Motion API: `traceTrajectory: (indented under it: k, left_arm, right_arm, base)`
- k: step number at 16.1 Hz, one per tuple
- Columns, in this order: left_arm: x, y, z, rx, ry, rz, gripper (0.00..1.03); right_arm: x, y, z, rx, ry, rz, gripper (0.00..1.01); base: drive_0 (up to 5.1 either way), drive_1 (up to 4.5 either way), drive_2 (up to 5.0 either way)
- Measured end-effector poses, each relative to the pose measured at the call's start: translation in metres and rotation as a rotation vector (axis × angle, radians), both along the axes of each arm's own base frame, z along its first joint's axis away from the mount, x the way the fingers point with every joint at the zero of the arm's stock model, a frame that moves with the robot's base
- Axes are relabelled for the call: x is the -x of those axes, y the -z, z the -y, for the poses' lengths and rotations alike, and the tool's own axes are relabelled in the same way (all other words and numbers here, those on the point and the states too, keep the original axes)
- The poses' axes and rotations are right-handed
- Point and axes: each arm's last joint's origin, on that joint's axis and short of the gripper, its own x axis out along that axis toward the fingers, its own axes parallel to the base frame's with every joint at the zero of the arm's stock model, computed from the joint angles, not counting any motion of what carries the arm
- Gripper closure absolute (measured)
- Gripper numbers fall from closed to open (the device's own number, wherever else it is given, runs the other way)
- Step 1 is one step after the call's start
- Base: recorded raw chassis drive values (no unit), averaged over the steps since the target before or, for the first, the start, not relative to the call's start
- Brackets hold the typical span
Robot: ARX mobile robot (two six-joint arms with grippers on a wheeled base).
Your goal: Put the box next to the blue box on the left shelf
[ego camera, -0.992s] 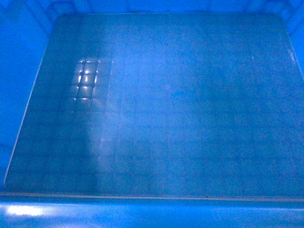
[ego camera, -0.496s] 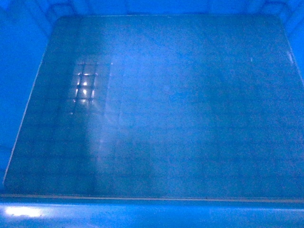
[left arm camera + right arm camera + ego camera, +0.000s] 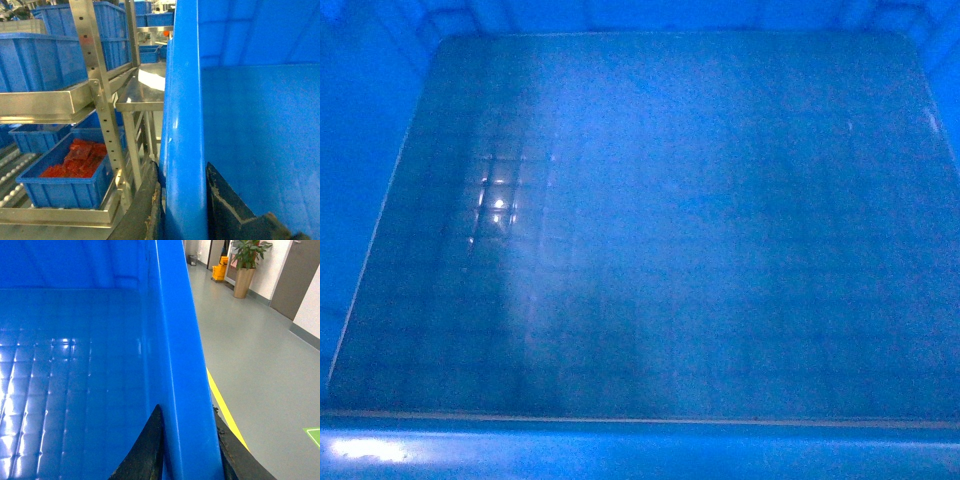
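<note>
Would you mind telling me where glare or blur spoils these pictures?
Head view: the box fills the frame, soft and grainy with a blue cast, and a small glare patch lies on its floor left of centre. Left wrist view: the box wall is sharp, while a bright patch washes out the steel table. Right wrist view: reflections streak the box floor at left, and the potted plant is fairly clear.

A crate of red parts (image 3: 72, 170) sits low beside a perforated steel upright (image 3: 102, 95). Across the grey floor (image 3: 260, 350), a potted plant (image 3: 247, 262).
</note>
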Motion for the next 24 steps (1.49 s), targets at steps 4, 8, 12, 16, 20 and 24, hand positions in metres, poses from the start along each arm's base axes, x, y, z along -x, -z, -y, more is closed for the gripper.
traceTrajectory:
  k: [4, 8, 12, 16, 20, 24]
  left_arm:
    - [-0.0003, -0.0001, 0.0002, 0.001, 0.003, 0.003, 0.87]
    - [-0.0003, 0.0001, 0.0002, 0.000, 0.001, 0.001, 0.87]
    - [-0.0003, 0.0001, 0.0002, 0.000, 0.001, 0.000, 0.87]
    - [-0.0004, 0.0005, 0.0002, -0.002, 0.001, -0.003, 0.87]
    - [-0.0003, 0.0002, 0.0002, -0.001, 0.001, 0.000, 0.87]
    - [-0.0003, 0.0001, 0.0002, -0.002, 0.000, 0.001, 0.87]
  right_arm:
    - [-0.0001, 0.0002, -0.0001, 0.000, 0.000, 0.000, 0.85]
    - [-0.0001, 0.0004, 0.0000, 0.002, 0.000, -0.002, 0.85]
    - [-0.0001, 0.0004, 0.0000, 0.001, 0.000, -0.002, 0.85]
    - [-0.0001, 0.0006, 0.0000, 0.002, 0.000, -0.004, 0.85]
    - [-0.0001, 0.0004, -0.0001, 0.001, -0.001, -0.002, 0.85]
    - [-0.0001, 0.0005, 0.0000, 0.002, 0.000, -0.003, 0.85]
  base:
    - [0.0, 4.31, -4.2]
    - [-1.1, 3.89, -2.5]
    - [-4.7, 2.64, 2.6]
    - [-4.7, 2.64, 2.6]
    - [-4.7, 2.64, 2.6]
    - [-4.9, 2.43, 2.4]
